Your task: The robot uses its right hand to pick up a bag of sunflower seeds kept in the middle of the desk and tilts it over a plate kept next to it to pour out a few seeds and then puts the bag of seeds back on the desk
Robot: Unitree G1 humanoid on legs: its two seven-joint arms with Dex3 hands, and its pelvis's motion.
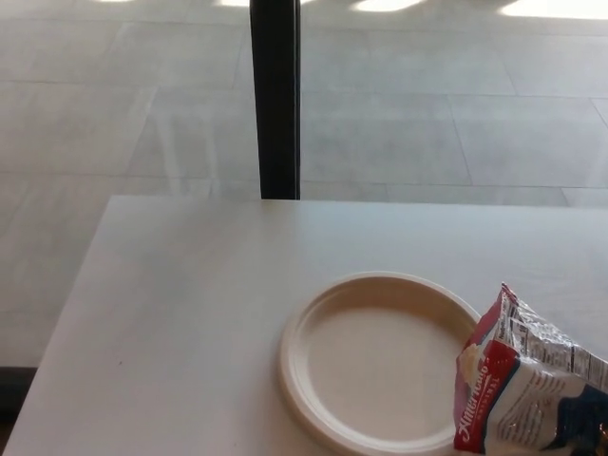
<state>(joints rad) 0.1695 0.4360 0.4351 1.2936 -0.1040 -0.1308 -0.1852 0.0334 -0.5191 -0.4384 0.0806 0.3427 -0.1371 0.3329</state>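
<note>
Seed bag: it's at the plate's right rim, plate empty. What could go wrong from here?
1. The seed bag overlaps the plate's right rim and runs out of frame; no hand holds it yet, so grip security can't be checked.
2. Its mouth is barely inside the rim, so seeds may spill onto the desk.

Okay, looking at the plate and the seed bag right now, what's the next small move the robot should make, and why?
Probably bring the right robot hand in to grasp the bag of sunflower seeds. Neither robot hand shows in the head view. The plate looks empty, with no seeds on it, so nothing seems poured yet. The bag's near edge overlaps the plate's right rim, so once held it should need only a short tilt over the plate.
</note>
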